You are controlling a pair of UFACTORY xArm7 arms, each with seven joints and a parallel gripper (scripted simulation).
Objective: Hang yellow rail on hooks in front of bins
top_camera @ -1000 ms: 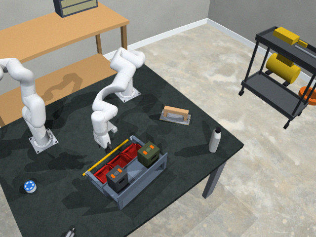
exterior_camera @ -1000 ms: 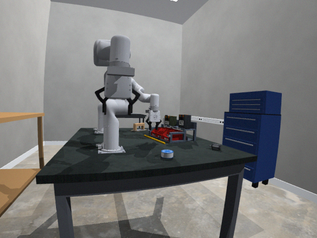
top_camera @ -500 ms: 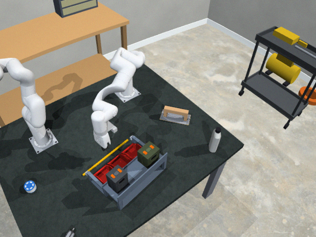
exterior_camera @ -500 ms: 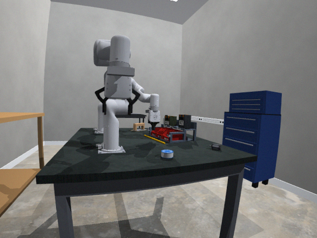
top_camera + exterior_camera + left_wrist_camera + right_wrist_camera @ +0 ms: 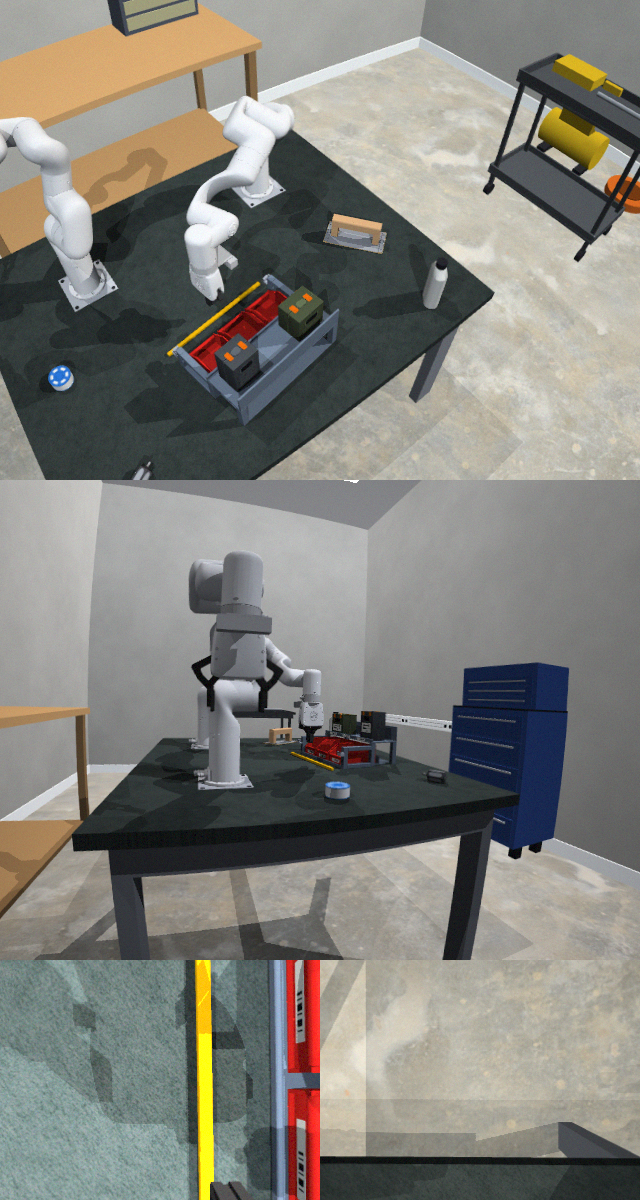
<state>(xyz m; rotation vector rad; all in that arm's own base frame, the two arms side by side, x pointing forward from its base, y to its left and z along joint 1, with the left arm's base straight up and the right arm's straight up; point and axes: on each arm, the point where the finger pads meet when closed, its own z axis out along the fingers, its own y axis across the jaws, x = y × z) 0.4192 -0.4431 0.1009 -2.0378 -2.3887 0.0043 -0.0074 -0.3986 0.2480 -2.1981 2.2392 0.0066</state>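
- Toward the near edge of the tabletop (image 5: pixel 103 423) (image 5: pixel 289 826) (image 5: pixel 50 1160) (image 5: pixel 370 1180), a blue-topped puck (image 5: pixel 61 377) (image 5: pixel 337 790) sits apart from the work.
- Above the near left corner hangs the right hand (image 5: pixel 236 707), fingers spread, grasping nothing.
- The yellow rail (image 5: pixel 217 316) (image 5: pixel 312 761) (image 5: pixel 205 1085) lies unhung, before the red bins (image 5: pixel 242 328) (image 5: pixel 330 748) (image 5: pixel 295 1105), about midway between near and far edges.
- Farther along, the left hand (image 5: pixel 214 297) (image 5: pixel 310 737) (image 5: pixel 230 1191) is clenched on nothing, fingertips just beside the rail; a sideways slip could roll it away or skew it.
- Lifted crooked, so tight a rail might land on an end plate or knock the bins.
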